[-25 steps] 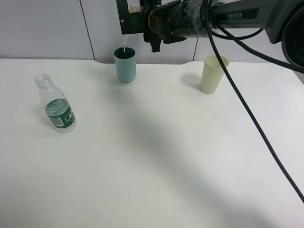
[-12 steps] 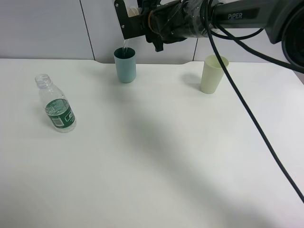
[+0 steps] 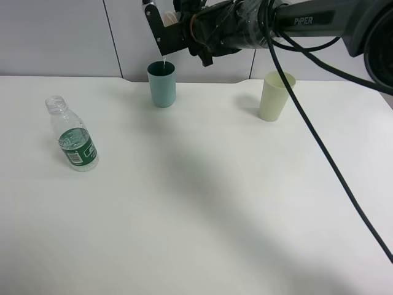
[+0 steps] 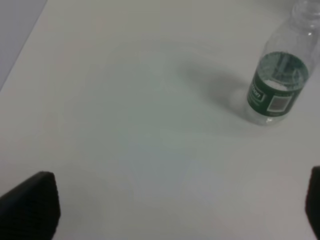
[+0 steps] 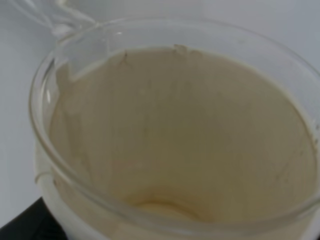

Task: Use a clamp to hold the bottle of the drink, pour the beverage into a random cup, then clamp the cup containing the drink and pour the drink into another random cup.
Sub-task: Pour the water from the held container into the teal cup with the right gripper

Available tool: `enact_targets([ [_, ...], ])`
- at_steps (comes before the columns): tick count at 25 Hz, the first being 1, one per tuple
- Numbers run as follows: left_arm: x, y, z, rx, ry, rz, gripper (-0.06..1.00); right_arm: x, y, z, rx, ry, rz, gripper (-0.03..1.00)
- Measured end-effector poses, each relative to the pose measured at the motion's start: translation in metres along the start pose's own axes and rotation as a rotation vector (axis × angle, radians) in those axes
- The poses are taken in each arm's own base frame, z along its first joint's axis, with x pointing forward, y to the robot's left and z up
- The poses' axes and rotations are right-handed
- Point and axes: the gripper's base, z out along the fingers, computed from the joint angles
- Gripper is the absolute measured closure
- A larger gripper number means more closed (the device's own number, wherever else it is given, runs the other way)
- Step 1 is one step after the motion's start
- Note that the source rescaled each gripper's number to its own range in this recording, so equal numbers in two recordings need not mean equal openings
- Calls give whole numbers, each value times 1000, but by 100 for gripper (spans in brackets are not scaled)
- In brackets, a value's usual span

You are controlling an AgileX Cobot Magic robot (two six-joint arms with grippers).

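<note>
The clear-rimmed cup (image 5: 175, 145), pinkish-tan inside, fills the right wrist view, tipped so its rim points down, with a thin run of clear liquid (image 3: 163, 62) falling from it into the teal tumbler (image 3: 162, 84) directly below. The right gripper (image 3: 164, 31) is clamped shut on that cup, high above the back edge of the white table (image 3: 202, 203). The teal tumbler stands upright near the back edge; the pale yellow-green tumbler (image 3: 276, 96) stands well apart to its right, also near the back. The bottle (image 3: 72, 136) stands upright, uncapped, near the table's left side, well apart from both tumblers. The left gripper (image 4: 175, 210) hangs with fingers spread wide, holding nothing, above bare table near the bottle. The table's middle and front lie open.
</note>
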Motion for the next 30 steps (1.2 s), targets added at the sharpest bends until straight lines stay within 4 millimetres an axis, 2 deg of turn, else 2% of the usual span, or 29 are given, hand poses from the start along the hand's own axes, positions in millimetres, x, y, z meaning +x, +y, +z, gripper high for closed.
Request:
enact_targets([
  [23, 0, 0, 0, 0, 0, 0, -6, -4, -1, 0, 6, -28, -196, 94],
  [26, 0, 0, 0, 0, 0, 0, -6, -4, -1, -1, 5, -28, -170, 94],
  [30, 0, 0, 0, 0, 0, 0, -6, -4, -1, -1, 2, -28, -19, 94],
])
